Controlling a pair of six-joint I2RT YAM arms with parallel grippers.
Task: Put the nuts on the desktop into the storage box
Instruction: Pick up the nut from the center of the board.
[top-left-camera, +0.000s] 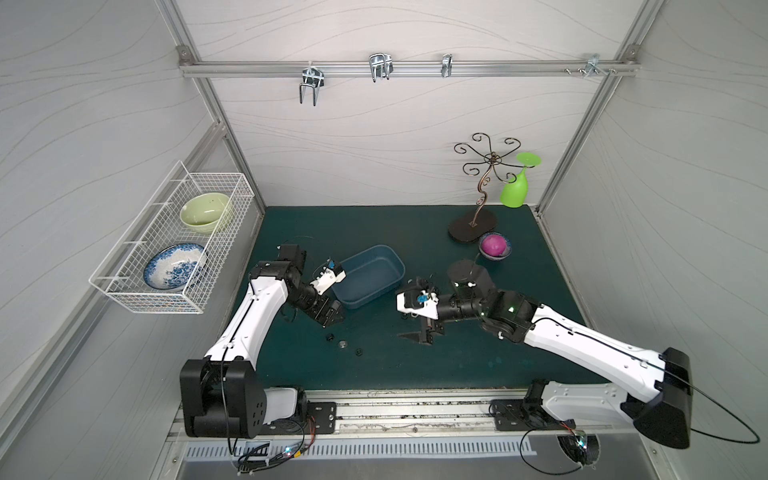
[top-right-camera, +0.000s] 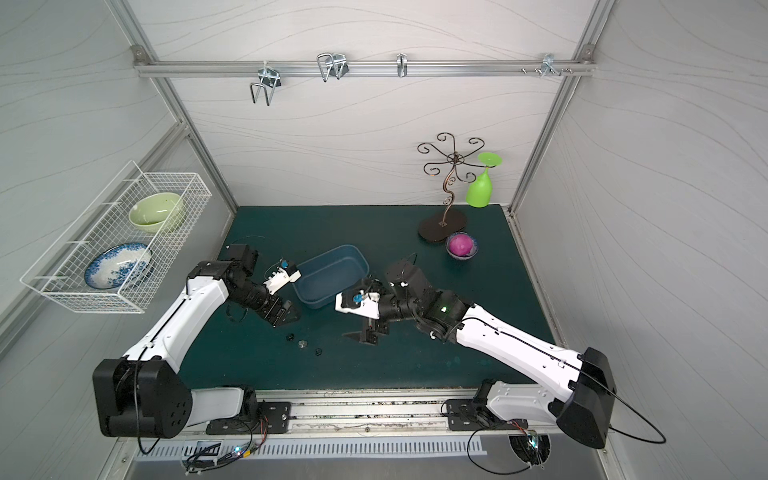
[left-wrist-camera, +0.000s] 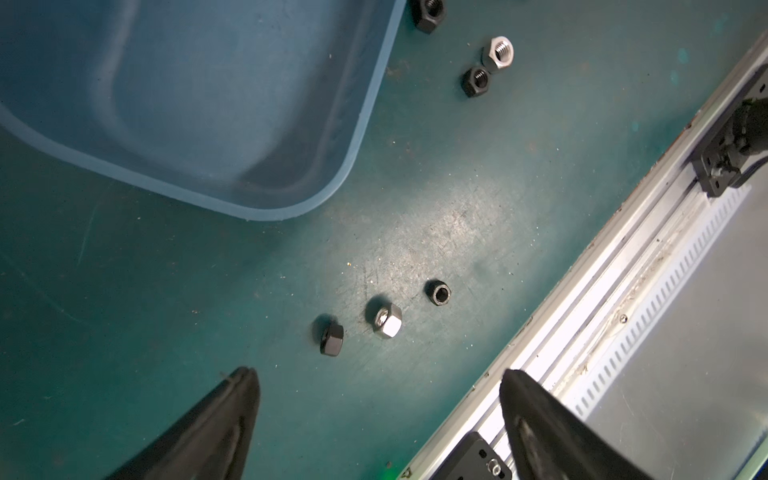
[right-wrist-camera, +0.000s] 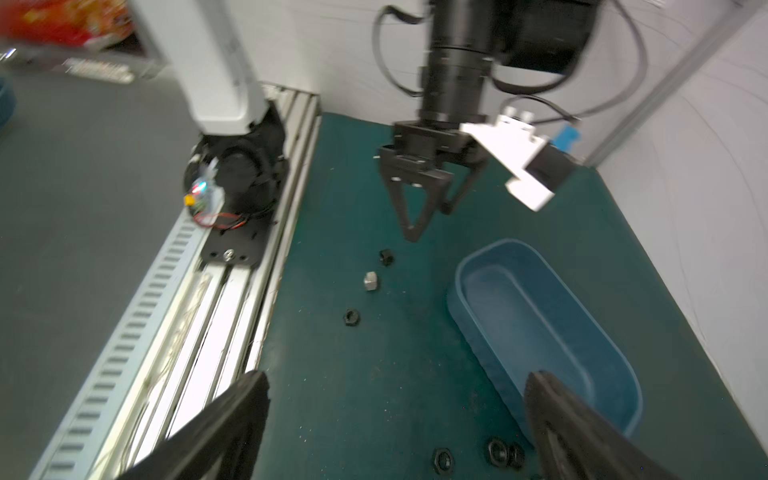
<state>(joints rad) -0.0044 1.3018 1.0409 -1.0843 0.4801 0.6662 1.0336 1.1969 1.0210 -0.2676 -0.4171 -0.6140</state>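
The blue-grey storage box (top-left-camera: 376, 249) (top-right-camera: 340, 248) lies mid-desktop (top-left-camera: 415, 224), and I see nothing inside it. Between the arms three nuts lie in a row: black (top-left-camera: 330, 336), silver (top-left-camera: 342, 344), black (top-left-camera: 358, 352). My left gripper (top-left-camera: 332, 319) (left-wrist-camera: 379, 372) hangs open and empty just above that row (left-wrist-camera: 386, 320), by the box's near-left corner (left-wrist-camera: 270, 214). My right gripper (top-left-camera: 415, 337) (right-wrist-camera: 397, 376) is open and empty, low beside the box's near-right end (right-wrist-camera: 457, 299). Three more nuts (right-wrist-camera: 442, 459) lie below its fingers.
A white wire basket (top-left-camera: 124, 291) with two bowls hangs on the left wall. At the back right stand a wire glass rack (top-left-camera: 473, 228), a green glass (top-left-camera: 515, 191) and a small bowl with a magenta ball (top-left-camera: 493, 245). An aluminium rail (top-left-camera: 415, 411) edges the front.
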